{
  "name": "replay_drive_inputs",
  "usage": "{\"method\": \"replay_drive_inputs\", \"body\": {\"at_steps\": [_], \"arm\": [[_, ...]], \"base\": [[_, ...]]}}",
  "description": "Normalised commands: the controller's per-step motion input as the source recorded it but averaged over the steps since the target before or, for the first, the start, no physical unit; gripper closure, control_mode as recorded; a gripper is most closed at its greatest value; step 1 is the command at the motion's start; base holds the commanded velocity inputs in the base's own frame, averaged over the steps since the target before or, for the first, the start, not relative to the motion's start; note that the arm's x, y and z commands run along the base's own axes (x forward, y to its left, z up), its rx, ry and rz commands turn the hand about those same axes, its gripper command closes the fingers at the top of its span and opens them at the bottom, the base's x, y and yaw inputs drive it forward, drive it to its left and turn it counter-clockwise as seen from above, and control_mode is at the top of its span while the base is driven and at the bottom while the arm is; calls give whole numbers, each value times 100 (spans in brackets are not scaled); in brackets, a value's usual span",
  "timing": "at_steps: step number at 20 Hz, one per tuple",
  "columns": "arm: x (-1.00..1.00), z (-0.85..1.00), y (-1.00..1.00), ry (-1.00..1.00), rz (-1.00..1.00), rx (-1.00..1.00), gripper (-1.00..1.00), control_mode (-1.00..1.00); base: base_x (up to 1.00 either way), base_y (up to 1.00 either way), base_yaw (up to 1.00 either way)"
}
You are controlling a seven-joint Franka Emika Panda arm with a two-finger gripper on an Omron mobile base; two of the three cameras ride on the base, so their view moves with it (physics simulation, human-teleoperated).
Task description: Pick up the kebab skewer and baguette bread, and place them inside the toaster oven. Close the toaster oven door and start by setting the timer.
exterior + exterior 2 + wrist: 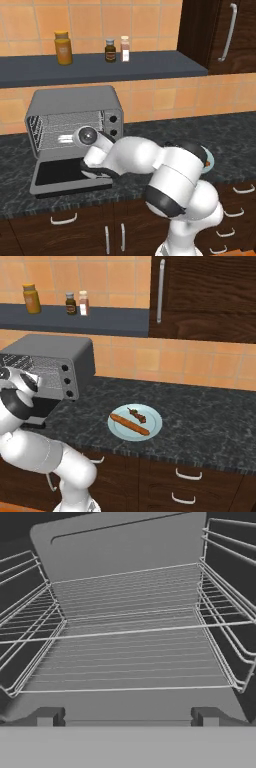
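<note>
A: Where is the toaster oven [75,112]?
B: On the counter [200,421] at the left; silver-grey, boxy, three dark knobs on its right panel; bare wire racks [130,647] inside.
A: Its door?
B: The toaster oven door [62,175] lies folded down flat, dark pane up.
A: The food?
B: The baguette bread [129,424] and kebab skewer [137,415] lie side by side on a pale plate [152,428], well right of the oven; the skewer is behind the loaf.
</note>
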Motion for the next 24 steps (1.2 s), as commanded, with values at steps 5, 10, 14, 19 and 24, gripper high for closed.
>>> {"method": "replay_drive_inputs", "body": {"at_steps": [5,10,14,19,24], "arm": [[9,-20,14,0,0,0,-100,-100],[39,0,1,-1,1,0,-100,-100],[30,-10,16,-1,2,0,-100,-100],[29,-14,14,0,0,0,-100,-100],[13,-43,15,0,0,0,-100,-100]], "base": [[0,0,0],[0,0,0],[0,0,0],[0,0,0],[0,0,0]]}}
